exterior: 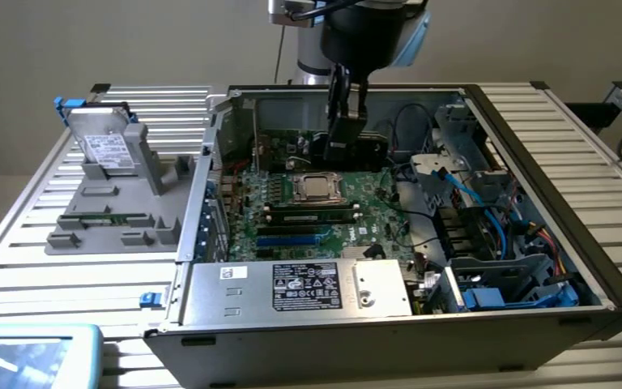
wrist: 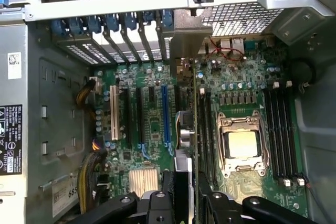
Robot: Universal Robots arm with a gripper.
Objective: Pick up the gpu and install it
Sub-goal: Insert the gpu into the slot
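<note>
- Your gripper (wrist: 185, 190) has its jaws partly closed, pinching the gpu (wrist: 184, 129) along its upper edge. The card stands on edge between them.
- From the exterior view, the gripper (exterior: 343, 134) reaches down into the open case (exterior: 570, 211). The gpu (exterior: 368, 147) shows as a dark slab just beside the fingers, toward the far end of the case.
- The card hangs over the motherboard (wrist: 152, 129) with its lower edge toward the board. It sits between the long blue slot (wrist: 165, 114) and the processor socket (wrist: 241, 145).
- Its silver bracket (wrist: 184, 45) faces the rear wall, close to the row of slot covers (wrist: 121, 30).
- The card's lower edge is clear above the board, not yet in a slot.
- Expect the card to be light and stiff, so it should not sag in the grip. Being thin, it will probably twist easily if held off-centre.
- Its faces look uneven, so a light pinch may slip. The soldered parts and the contact edge are likely the fragile spots.
- The sound place to hold it is the top edge near the middle, clear of the contacts and the bracket, which is roughly where you have it.
- Outside the case, the grey hard drive (exterior: 106, 146) leans on its stand (exterior: 117, 219) at the exterior view's left, well apart from the work.
</note>
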